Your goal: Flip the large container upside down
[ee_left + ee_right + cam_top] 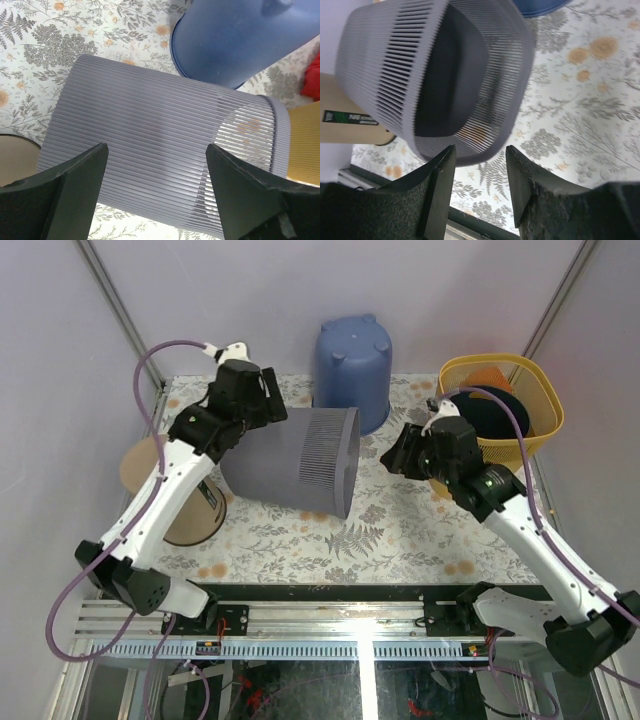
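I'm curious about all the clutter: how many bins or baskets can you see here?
4: a grey slatted basket on its side mid-table, a blue bucket upside down behind it, a yellow mesh basket back right, a tan drum at the left edge.

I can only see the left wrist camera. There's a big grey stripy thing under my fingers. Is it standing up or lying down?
Observer: Lying down. From the top camera, the grey basket is on its side, its open mouth facing the right arm.
Operator: Is there stuff inside it?
Observer: The right wrist camera looks straight into the mouth: just its dark bottom, nothing loose that I can see.
Operator: What's the yellow bit at my right edge?
Observer: A yellow mesh basket, holding something dark.
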Robot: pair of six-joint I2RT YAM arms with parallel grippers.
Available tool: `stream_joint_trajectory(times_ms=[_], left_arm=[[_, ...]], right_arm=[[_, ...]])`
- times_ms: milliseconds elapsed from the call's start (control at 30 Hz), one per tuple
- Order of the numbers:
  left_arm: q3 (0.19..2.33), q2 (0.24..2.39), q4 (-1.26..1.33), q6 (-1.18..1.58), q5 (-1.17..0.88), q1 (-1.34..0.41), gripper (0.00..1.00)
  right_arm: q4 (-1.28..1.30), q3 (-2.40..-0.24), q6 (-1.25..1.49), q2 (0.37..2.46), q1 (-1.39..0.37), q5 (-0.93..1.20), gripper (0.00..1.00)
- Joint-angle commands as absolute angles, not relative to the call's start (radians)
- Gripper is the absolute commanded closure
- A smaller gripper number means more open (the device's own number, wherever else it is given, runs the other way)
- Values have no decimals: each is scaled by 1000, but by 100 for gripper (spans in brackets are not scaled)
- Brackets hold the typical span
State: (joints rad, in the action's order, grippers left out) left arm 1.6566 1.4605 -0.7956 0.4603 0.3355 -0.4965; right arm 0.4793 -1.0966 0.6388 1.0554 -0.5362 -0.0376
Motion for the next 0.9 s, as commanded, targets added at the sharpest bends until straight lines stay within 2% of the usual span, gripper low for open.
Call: stream_joint_trajectory(times_ms=[0,133,233,333,867], left_arm=[[1585,1416,-693,485,229,-396,20],[1503,1396,-646,506,161,-286,18],[1416,1381,-572,536,62,-193,12],[1381,1395,-534,557,9,-132,12],[1365,1510,-486,515,-74,-32,12]], right_arm=[[398,-1223,636,1143,-543,76,48],[399,-1317,631,1248,-558,114,48],[413,-1379,628,1315,-579,119,48],[428,-1432,639,1370,-596,125,48],[561,-1629,654,1587,-677,39,46]])
